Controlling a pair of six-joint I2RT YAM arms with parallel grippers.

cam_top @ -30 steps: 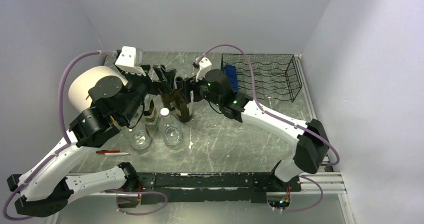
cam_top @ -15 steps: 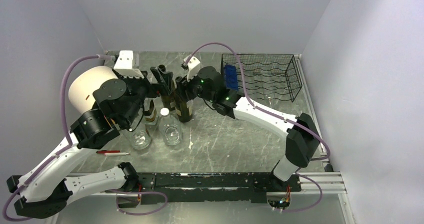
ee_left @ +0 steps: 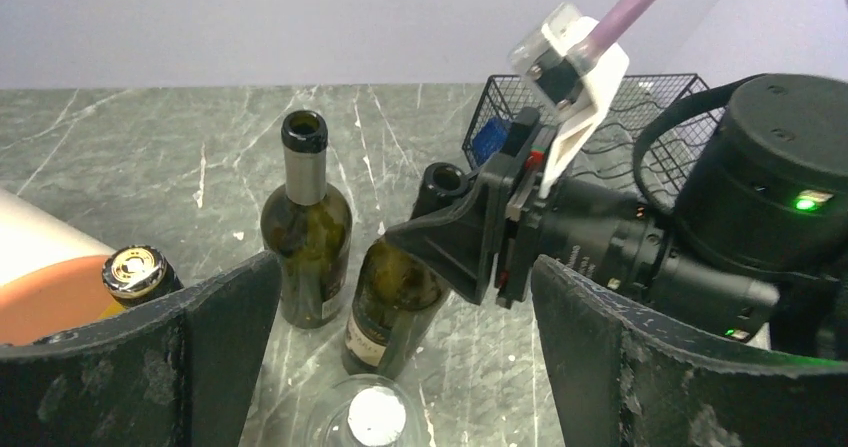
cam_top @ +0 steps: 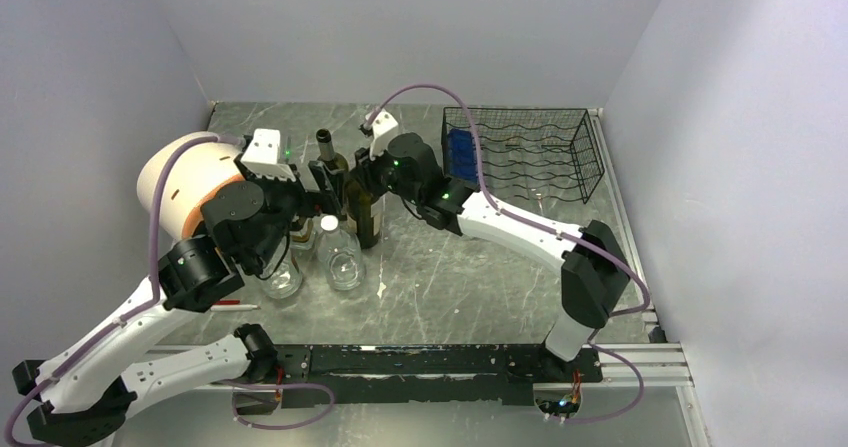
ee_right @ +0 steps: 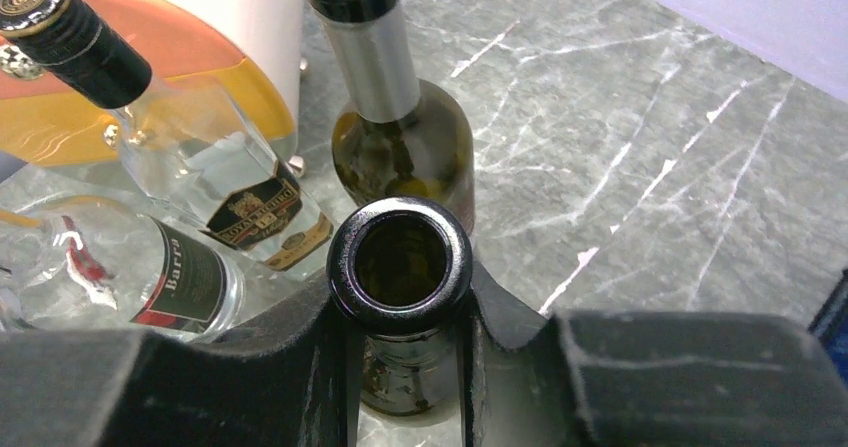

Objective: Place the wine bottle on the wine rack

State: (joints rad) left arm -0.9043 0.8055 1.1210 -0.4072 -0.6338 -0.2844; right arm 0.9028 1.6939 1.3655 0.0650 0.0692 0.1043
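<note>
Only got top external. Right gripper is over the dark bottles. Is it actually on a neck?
Observer: Yes. Right wrist shows the right gripper with a finger on either side of the open wine bottle, just under the lip, and both look pressed against the neck.
Operator: Bottle upright?
Observer: No. In left wrist it leans, neck tipped toward the right gripper, while the second green bottle beside it stands straight.
Operator: Left gripper?
Observer: The left gripper is wide open and holding nothing. A clear bottle's white cap shows low between its fingers.

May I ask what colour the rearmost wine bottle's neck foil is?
The neck foil is silver-grey, clearest in right wrist view.
</note>
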